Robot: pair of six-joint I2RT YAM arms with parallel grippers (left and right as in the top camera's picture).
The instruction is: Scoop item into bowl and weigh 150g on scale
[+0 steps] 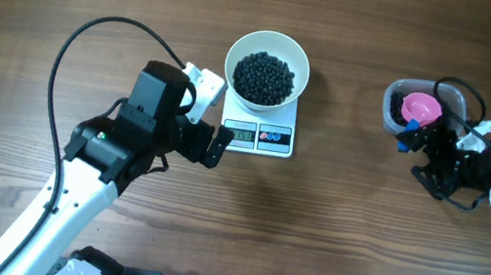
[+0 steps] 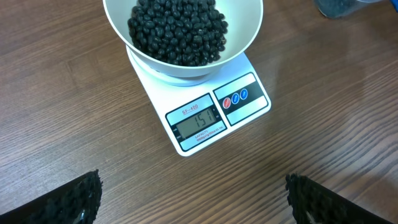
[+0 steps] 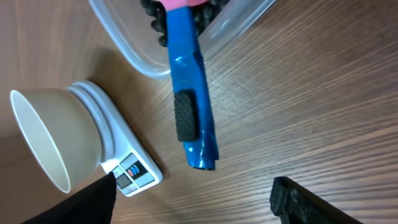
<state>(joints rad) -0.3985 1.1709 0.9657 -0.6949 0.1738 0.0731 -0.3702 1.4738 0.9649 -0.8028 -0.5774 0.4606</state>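
The white bowl [image 1: 267,67] stands on the scale [image 1: 257,136], heaped with the black item [image 1: 265,77]. Seen from the left wrist, the bowl [image 2: 242,37] holds the item [image 2: 177,31] and the scale's display [image 2: 198,121] reads 151. My left gripper [image 1: 212,117] is open just left of the scale, with bare table between its fingers [image 2: 68,202]. The pink scoop [image 1: 420,108] rests in the clear tub [image 1: 391,109], its blue handle [image 3: 189,106] sticking out over the rim. My right gripper [image 3: 196,205] is open just short of the handle's end, holding nothing.
A few black pieces [image 3: 152,15] lie in the tub [image 3: 124,37] under the scoop. From the right wrist the bowl [image 3: 50,137] and scale [image 3: 134,171] show at the left. A black cable [image 1: 94,35] loops over the table behind the left arm.
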